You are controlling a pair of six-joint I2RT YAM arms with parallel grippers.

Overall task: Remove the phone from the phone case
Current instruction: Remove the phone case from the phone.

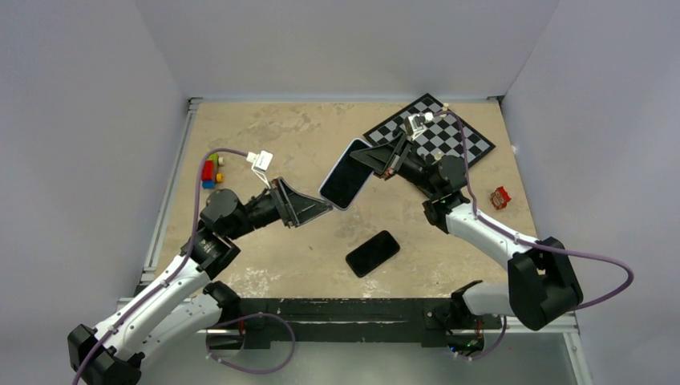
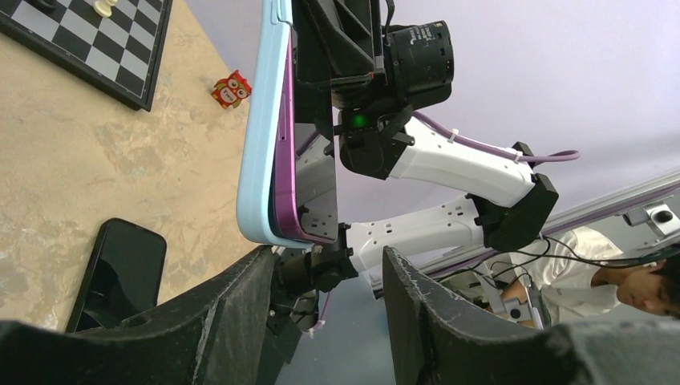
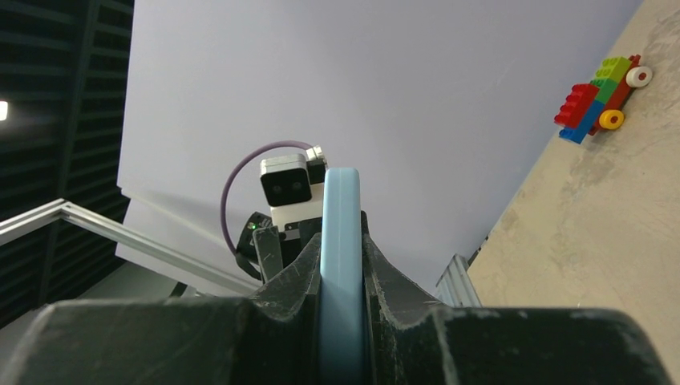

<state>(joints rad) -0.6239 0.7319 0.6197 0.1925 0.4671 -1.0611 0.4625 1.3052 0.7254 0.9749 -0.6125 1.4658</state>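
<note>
The phone, purple-edged [image 2: 286,160], sits in a light blue case [image 1: 346,174] and is held in the air, tilted, over the middle of the table. My right gripper [image 1: 378,160] is shut on the case's upper end; in the right wrist view the blue edge [image 3: 341,265] is pinched between both fingers. My left gripper [image 1: 325,208] is open just below the phone's lower end. In the left wrist view its two fingers [image 2: 240,321] stand wide apart under the lower corner of the case [image 2: 261,120], close to it and holding nothing.
A black phone-like slab [image 1: 373,253] lies flat on the table in front of the grippers. A chessboard [image 1: 449,132] lies at the back right, a small red owl figure [image 1: 500,196] at the right, and a Lego toy [image 1: 210,171] at the left.
</note>
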